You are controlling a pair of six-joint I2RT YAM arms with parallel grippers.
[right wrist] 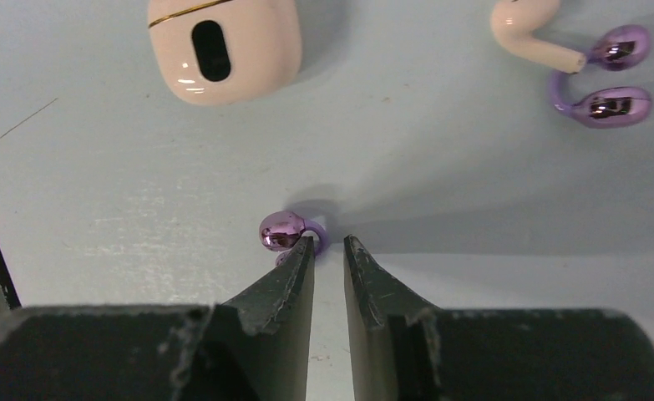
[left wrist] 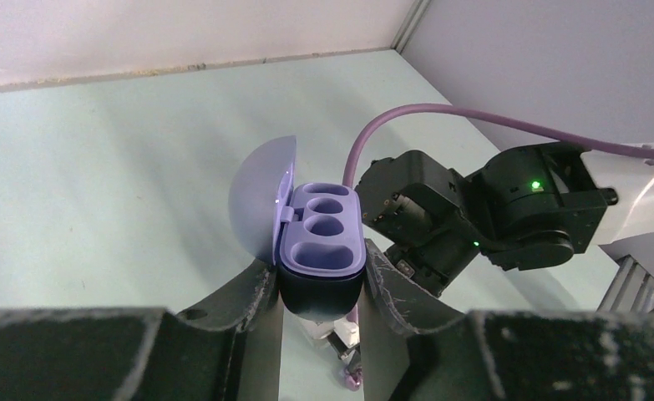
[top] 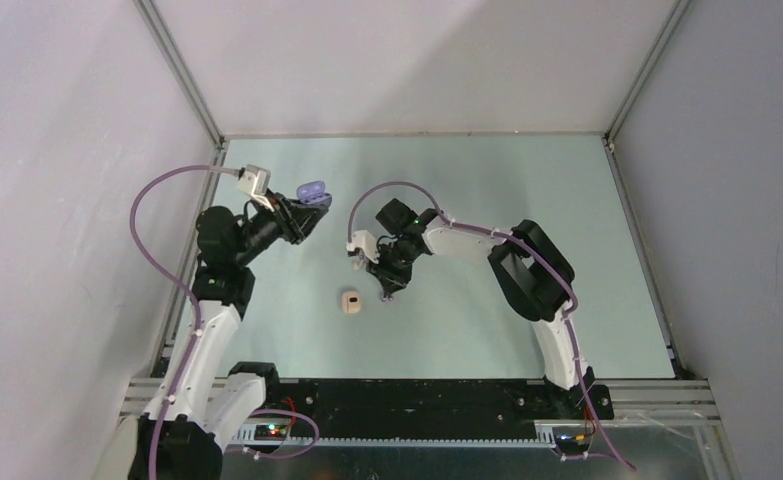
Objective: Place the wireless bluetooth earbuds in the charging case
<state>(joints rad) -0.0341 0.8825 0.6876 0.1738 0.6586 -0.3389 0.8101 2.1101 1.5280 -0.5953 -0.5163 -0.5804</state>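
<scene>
One lilac earbud (right wrist: 283, 231) lies on the tabletop (top: 527, 180) right at the fingertips of the right hand (right wrist: 329, 244). Its shiny bulb sits just outside the tip of one finger, on the side under the cream case (right wrist: 223, 46) in that view, and its lilac band curls in toward the gap. The fingers are drawn close with only a slim slot between them. Whether they actually pinch the band cannot be told.

The cream case is shut and lies flat on the tabletop, apart from the hand. Well to one side of the cream case a cream earbud (right wrist: 530, 29) rests with its stem touching a second lilac earbud (right wrist: 603, 79) – both well clear of the fingers.

The left hand (left wrist: 321, 263) is clamped on the purple case (left wrist: 323, 251), lifted off the tabletop, with its lid (left wrist: 265, 196) swung open and the moulded hollows bare.

From above, the right hand (top: 387, 288) points down just beside the cream case (top: 349, 302), and the purple case (top: 311, 189) hangs farther back in the left hand (top: 307, 205). The lilac earbud at the right fingertips is small but can be picked out there – the left wrist view shows it too.
</scene>
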